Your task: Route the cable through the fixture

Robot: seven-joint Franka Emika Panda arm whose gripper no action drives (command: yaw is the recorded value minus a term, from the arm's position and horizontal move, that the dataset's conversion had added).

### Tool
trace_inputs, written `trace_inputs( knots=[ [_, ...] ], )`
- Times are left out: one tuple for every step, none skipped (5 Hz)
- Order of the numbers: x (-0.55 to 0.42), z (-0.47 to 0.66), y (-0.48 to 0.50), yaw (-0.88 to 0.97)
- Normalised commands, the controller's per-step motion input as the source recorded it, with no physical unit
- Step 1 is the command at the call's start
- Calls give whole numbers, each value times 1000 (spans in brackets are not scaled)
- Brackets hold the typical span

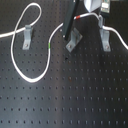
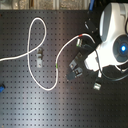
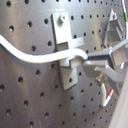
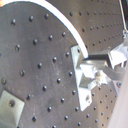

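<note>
First exterior view: black perforated worktop [image 1: 75, 100]; white cable [image 1: 17, 70] loops past the left clip [image 1: 27, 36], green band [image 1: 49, 46], red band [image 1: 79, 17] above the middle clip [image 1: 73, 39]; right clip [image 1: 105, 35].

Second exterior view: pincer [image 2: 82, 42] beside the red band, jaw state not discernible.

First wrist view: cable lies in the clip's slot, pincer fingers [image 3: 107, 54] close together at it; grip uncertain.

Second wrist view: same.

Cable [image 1: 30, 80] loops across board [image 1: 75, 105], past three fixtures (left [image 1: 26, 35], middle [image 1: 74, 41], right [image 1: 105, 39]).
</note>
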Motion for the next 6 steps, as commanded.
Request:
trace_inputs(
  knots=[
    [-88, -404, -12, -26],
    [-73, -415, -24, 0],
    [-102, -85, -57, -191],
    [-101, -12, -61, -554],
    [-17, -81, 23, -603],
    [-35, -135, 39, -646]
  ],
)
